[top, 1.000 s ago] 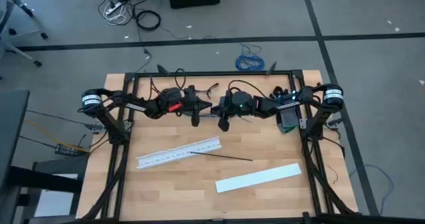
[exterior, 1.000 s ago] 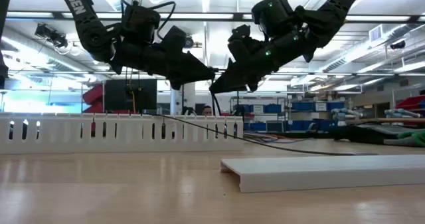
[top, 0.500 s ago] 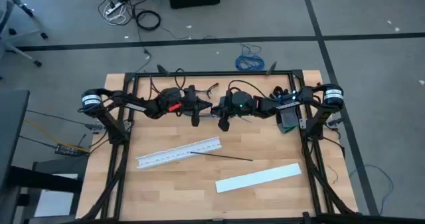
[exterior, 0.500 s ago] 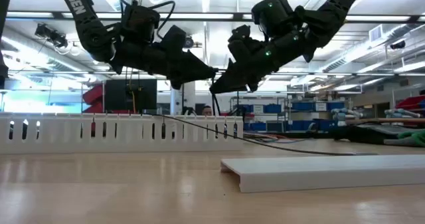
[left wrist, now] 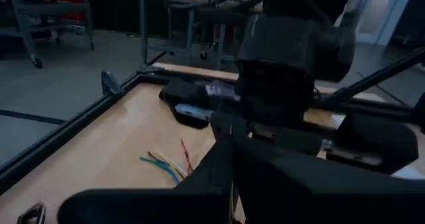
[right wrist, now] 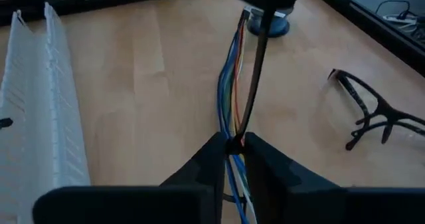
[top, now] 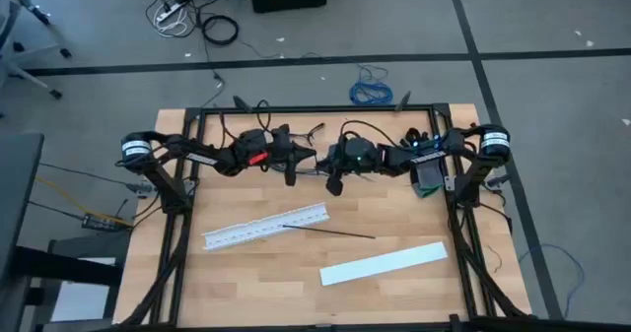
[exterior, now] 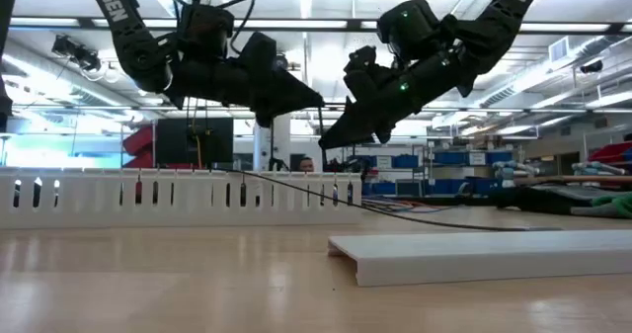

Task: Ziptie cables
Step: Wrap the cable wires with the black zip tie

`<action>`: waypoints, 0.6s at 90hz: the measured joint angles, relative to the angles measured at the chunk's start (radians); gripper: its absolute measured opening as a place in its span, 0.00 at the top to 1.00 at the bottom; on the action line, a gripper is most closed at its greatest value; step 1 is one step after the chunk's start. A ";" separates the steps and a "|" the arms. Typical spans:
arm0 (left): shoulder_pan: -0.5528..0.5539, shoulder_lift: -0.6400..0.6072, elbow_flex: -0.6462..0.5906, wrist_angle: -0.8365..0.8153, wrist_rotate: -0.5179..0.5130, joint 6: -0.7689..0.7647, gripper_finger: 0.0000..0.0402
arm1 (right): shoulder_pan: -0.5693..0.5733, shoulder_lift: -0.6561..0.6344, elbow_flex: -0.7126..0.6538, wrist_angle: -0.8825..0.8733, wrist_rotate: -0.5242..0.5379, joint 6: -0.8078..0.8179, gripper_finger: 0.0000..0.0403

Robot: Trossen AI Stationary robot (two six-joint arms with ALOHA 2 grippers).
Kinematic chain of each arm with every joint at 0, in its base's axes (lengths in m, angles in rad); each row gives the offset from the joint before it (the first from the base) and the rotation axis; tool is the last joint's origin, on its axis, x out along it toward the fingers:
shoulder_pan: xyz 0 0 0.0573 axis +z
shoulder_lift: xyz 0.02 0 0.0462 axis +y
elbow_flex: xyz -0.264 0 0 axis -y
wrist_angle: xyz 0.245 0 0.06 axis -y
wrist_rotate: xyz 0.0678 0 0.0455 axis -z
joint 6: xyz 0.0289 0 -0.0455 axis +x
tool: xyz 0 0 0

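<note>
Nearest on the bench (top: 394, 209) lies a flat white cover strip (top: 384, 263), and just beyond it the white slotted strip (top: 265, 227) with a thin black rod (top: 330, 232) running off its end. Farther back, both arms meet in the air above the bench's far part. The right gripper (right wrist: 232, 146) has its fingers pinched shut on a black tie, above the cables (right wrist: 230, 91), a bunch of coloured wires lying on the bench. The left gripper (top: 304, 160) faces it closely, tip to tip; whether its fingers grip anything I cannot tell. A pair of dark safety glasses (right wrist: 369, 110) lies on the bench beyond.
</note>
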 joint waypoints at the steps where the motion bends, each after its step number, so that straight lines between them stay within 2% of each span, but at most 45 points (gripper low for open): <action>1: 0.000 0.000 0.001 0.000 0.000 -0.003 1.00 | 0.000 0.000 0.000 0.000 0.000 0.000 0.88; 54: -0.002 0.000 0.067 -0.002 0.044 -0.046 1.00 | 0.003 0.000 -0.001 -0.017 0.014 0.001 0.88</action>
